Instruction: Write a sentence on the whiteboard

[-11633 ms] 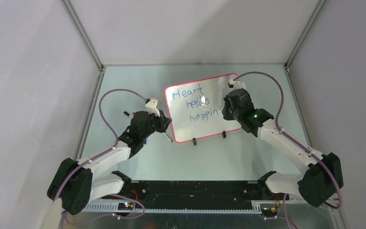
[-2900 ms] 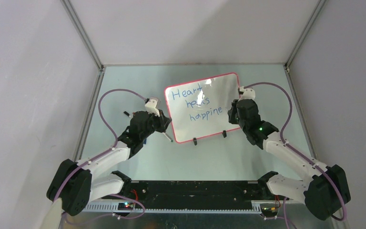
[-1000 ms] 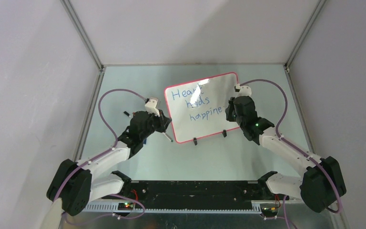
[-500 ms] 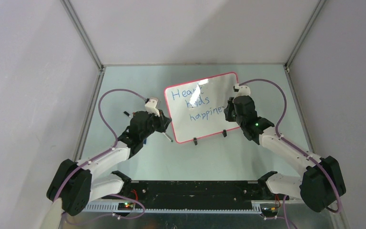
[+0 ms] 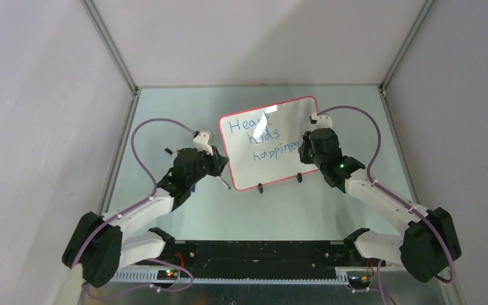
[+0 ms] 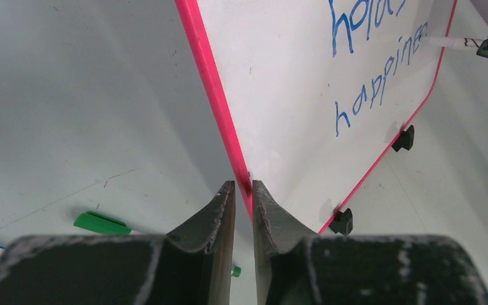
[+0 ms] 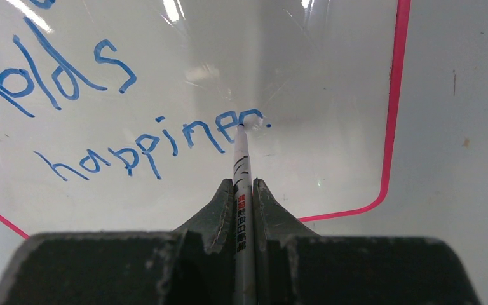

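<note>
One camera looks down from high behind me at the whole counter [image 5: 260,210]. My wrist cameras peer close past my left claw [image 6: 243,190] and right claw [image 7: 244,187]. All three see the whiteboard [image 5: 279,168].

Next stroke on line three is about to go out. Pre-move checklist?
1. Clamp of the left hand on the whiteboard frame: ok.
2. Grip of the right hand on the marker: ok.
3. Marker tip at the end of the sentence, third line: ok.
4. Blank space between tip and right frame edge: ok.
5. Both black feet flat on the table: cannot tell.
6. Loose green marker clear of the writing arm: ok.
</note>
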Controlling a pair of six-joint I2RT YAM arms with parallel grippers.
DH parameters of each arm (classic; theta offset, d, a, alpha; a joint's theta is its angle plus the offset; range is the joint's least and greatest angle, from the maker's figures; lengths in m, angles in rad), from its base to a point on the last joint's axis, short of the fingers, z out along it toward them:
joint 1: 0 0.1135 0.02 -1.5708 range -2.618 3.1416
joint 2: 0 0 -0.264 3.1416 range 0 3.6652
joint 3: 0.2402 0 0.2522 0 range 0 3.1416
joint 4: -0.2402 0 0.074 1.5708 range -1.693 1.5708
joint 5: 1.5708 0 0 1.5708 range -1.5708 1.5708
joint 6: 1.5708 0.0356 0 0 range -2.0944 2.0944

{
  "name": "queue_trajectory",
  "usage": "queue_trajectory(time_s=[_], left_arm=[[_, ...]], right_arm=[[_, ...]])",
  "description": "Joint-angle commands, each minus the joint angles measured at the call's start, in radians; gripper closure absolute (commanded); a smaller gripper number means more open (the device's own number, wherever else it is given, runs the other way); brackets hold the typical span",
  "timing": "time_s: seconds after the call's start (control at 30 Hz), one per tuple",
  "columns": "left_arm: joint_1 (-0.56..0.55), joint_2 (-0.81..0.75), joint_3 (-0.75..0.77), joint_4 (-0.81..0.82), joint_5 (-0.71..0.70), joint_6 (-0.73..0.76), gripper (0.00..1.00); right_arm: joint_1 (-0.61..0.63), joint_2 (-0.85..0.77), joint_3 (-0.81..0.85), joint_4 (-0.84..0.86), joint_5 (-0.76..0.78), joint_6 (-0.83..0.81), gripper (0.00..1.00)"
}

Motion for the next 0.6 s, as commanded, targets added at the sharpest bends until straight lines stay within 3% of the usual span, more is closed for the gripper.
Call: queue_trajectory(time_s=[0.0, 0.57], left_arm=[[-0.005, -0.025, 0.005, 0.015, -0.012, 0.024, 0.79], [-0.005, -0.024, 0.003, 0.016, -0.011, 0.023, 0.79]], right_arm=[[0.005, 0.001, 0.024, -0.018, 0.024, 0.006, 1.0], [-0.012, 0.008, 0.024, -0.004, 0.072, 0.008, 1.0]])
